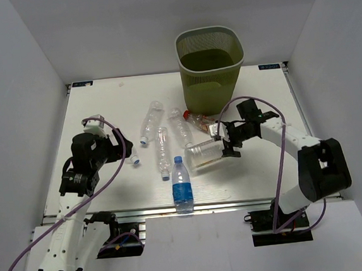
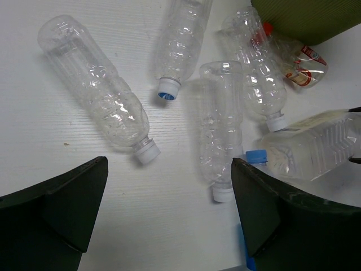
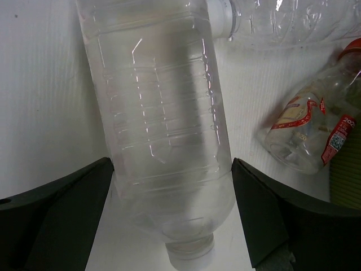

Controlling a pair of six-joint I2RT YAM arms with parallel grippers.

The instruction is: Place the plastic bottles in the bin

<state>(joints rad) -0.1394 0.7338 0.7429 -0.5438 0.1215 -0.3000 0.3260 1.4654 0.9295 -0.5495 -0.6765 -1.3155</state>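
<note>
White tabletop holds the wide bottle straddled by the right end effector, fingers apart, which should close squarely mid-body before lifting toward the bin.

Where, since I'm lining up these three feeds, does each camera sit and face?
Top external: above and behind the arms, looking down on the table, the bin, the left hand and the right hand.
Left wrist: on the left arm, looking down on lying bottles; its own fingers at the bottom.
Right wrist: on the right arm, looking down on the wide bottle between its fingers.
All three share the wide bottle.
</note>
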